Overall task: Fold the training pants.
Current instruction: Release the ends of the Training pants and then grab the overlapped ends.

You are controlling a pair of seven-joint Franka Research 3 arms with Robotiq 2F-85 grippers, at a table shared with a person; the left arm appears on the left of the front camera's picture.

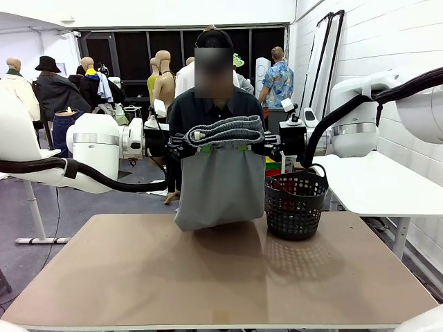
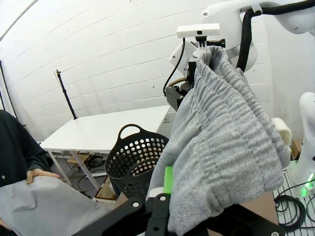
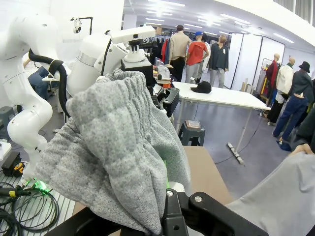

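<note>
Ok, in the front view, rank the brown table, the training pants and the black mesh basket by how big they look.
1. brown table
2. training pants
3. black mesh basket, clearly narrower and shorter than the pants

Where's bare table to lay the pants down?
Whole near half of the table, from its front edge up to the hanging training pants, plus the far-left corner beside them. Crowded at far right: the black mesh basket stands close beside the pants.
</note>
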